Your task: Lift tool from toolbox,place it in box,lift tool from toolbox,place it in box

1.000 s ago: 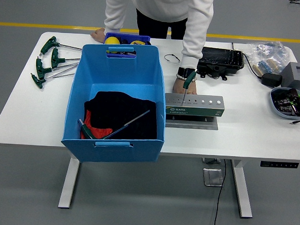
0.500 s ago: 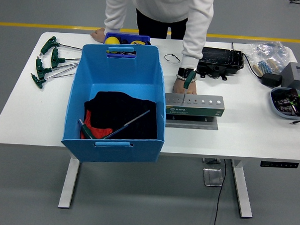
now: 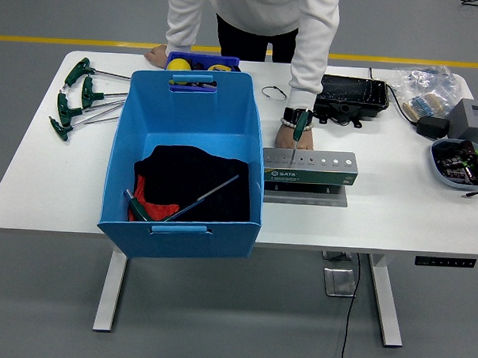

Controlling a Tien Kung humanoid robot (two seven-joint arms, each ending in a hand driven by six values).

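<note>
A grey tool holder (image 3: 309,168) with a row of holes stands right of the blue box (image 3: 184,162). A person's hand (image 3: 287,135) steadies the holder from behind, and a green-handled tool (image 3: 300,128) stands upright, its shaft tip at the holder's top holes. Inside the box, a green-handled T-wrench (image 3: 182,204) lies on black and red cloth (image 3: 193,183). Several more green-handled wrenches (image 3: 80,101) lie on the table at the far left. Neither robot hand shows in the head view.
The person's other hand (image 3: 156,54) rests on the table's far edge beside a small blue tray (image 3: 203,62). A black case (image 3: 352,95), a bag of parts (image 3: 424,88), a grey block (image 3: 473,119) and a bowl of bits (image 3: 460,163) sit at the right.
The green-handled tool has tipped more upright in the holder. Nothing else has moved.
</note>
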